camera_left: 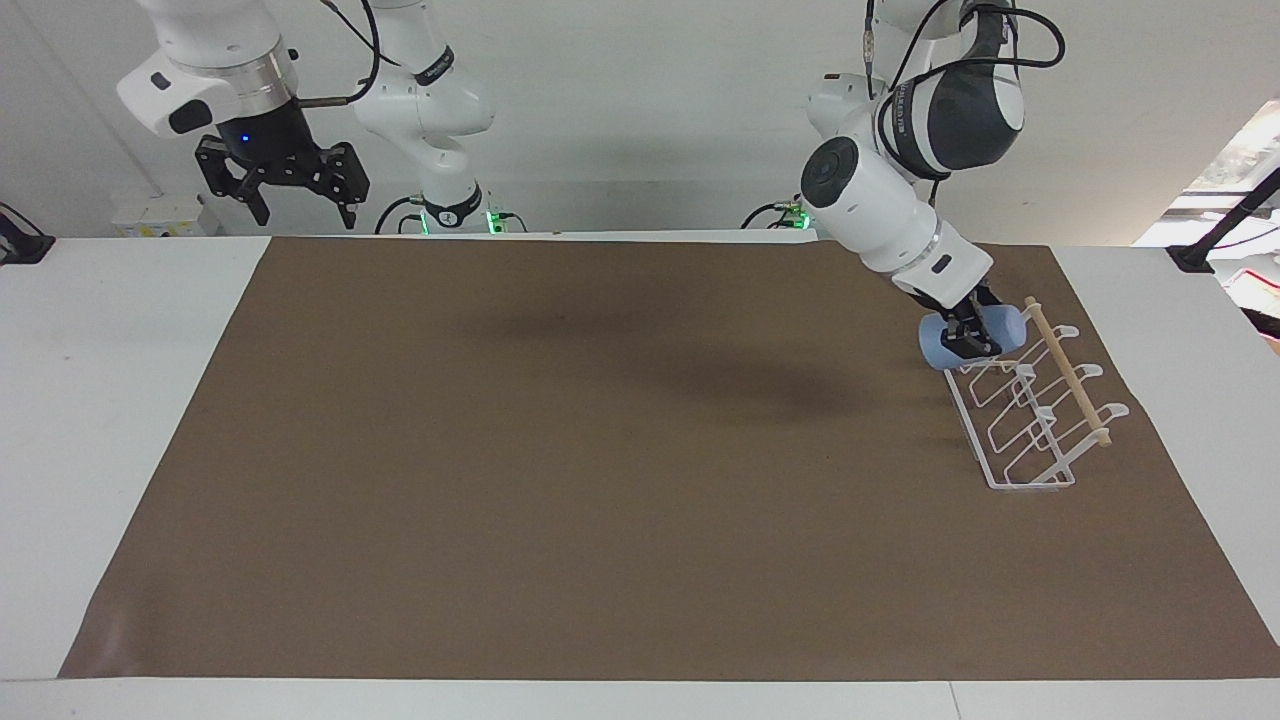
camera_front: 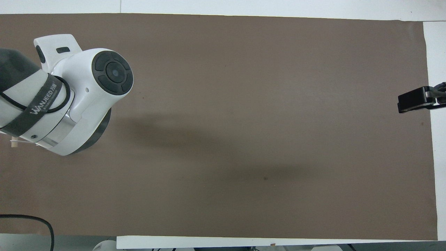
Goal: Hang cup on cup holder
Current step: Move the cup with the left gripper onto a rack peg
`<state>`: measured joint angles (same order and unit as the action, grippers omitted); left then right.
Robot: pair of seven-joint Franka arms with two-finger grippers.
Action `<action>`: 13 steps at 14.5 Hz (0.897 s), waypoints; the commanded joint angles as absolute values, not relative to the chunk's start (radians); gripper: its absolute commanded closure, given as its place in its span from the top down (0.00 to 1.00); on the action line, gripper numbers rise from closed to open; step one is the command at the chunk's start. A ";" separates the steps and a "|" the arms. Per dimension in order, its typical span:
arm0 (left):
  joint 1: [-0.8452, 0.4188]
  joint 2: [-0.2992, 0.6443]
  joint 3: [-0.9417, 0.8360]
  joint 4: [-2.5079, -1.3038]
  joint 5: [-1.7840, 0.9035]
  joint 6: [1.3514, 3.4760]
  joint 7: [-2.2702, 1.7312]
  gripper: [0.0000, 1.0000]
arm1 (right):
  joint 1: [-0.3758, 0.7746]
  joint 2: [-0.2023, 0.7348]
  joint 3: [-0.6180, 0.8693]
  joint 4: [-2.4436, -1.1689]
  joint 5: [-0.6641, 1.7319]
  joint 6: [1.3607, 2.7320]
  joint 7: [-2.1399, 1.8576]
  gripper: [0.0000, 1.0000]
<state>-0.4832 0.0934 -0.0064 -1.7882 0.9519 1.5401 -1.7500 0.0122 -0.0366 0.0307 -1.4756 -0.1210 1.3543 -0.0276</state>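
Right now your left gripper is pinching the cup, with one finger on each side of it. The cup lies on its side in the air, over the end of the cup holder that is nearest the robots. It looks like it is touching the first wire loop there, or is just beside it; you cannot tell which.

Why hold it sideways? My guess is that a cup lying down can slide onto a prong. A cup standing up could not do that. You cannot tell which end of the cup points at the cup holder, because the fingers and the wrist cover part of it.

The cup holder sits on the brown mat, at the left arm's end of the table. Its wooden dowel runs along the top, and the wire loops sit under it.

Your right gripper is well apart from the cup holder, up in the air past the mat's corner at the right arm's end. Its fingers are spread wide and hold nothing. That arm is still moving away.

From overhead, the left arm's big white wrist covers the cup and almost all of the cup holder. Only a tiny bit of wood peeks out under the arm. The right gripper is cut off there too; just one dark fingertip shows at the edge.
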 commanded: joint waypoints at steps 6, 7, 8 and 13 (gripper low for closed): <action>-0.485 0.285 -0.006 -1.787 1.303 1.474 -1.934 0.00 | -0.003 -0.026 0.032 -1.489 -0.072 1.282 -0.089 1.00; -0.483 0.319 -0.006 -1.786 1.351 1.462 -1.968 0.00 | -0.009 -0.028 0.026 -1.489 -0.054 1.282 -0.089 1.00; -0.479 0.331 -0.006 -1.786 1.367 1.460 -1.980 0.00 | -0.021 -0.028 0.028 -1.489 -0.052 1.282 -0.089 1.00; -0.449 0.348 -0.006 -1.818 1.410 1.420 -2.081 0.02 | -0.037 -0.054 0.028 -1.536 -0.051 1.281 -0.091 1.00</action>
